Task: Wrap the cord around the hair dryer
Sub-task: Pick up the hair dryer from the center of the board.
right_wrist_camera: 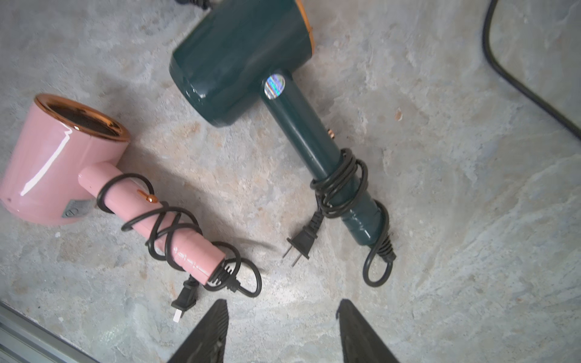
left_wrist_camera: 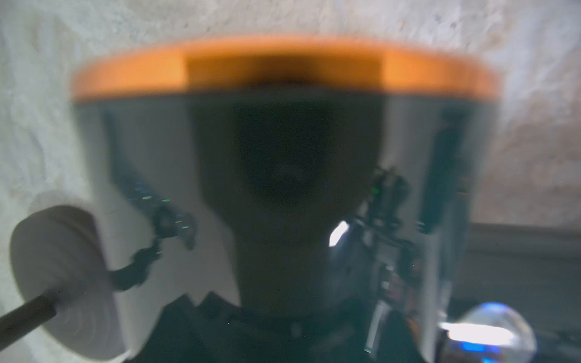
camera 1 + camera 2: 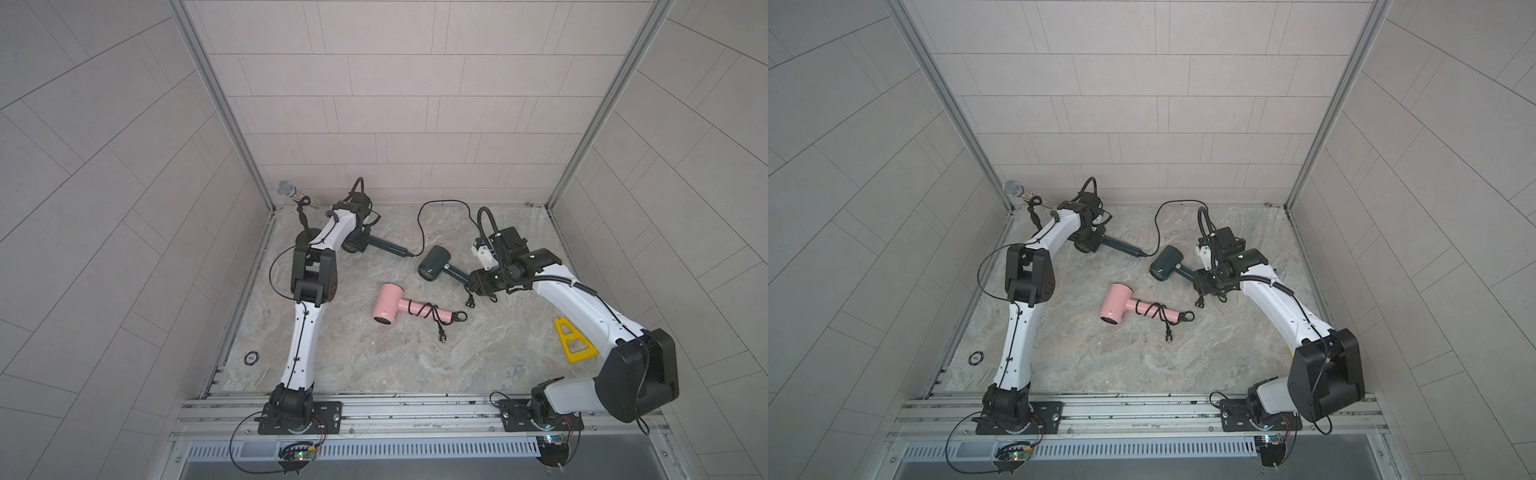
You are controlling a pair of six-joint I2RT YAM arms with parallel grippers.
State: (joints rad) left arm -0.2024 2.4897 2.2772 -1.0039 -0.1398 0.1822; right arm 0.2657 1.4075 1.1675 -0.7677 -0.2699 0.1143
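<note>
Jaws of the right gripper stand apart and empty, just beside the wrapped green dryer. Left gripper sits over the head of the unwrapped dryer, far left on the table; its jaws are hidden. Loose cord trails away.

A dark green hair dryer lies at the back left of the table, its head under the left gripper. Its black cord trails loose from the handle's end in an open curve, unwrapped.
</note>
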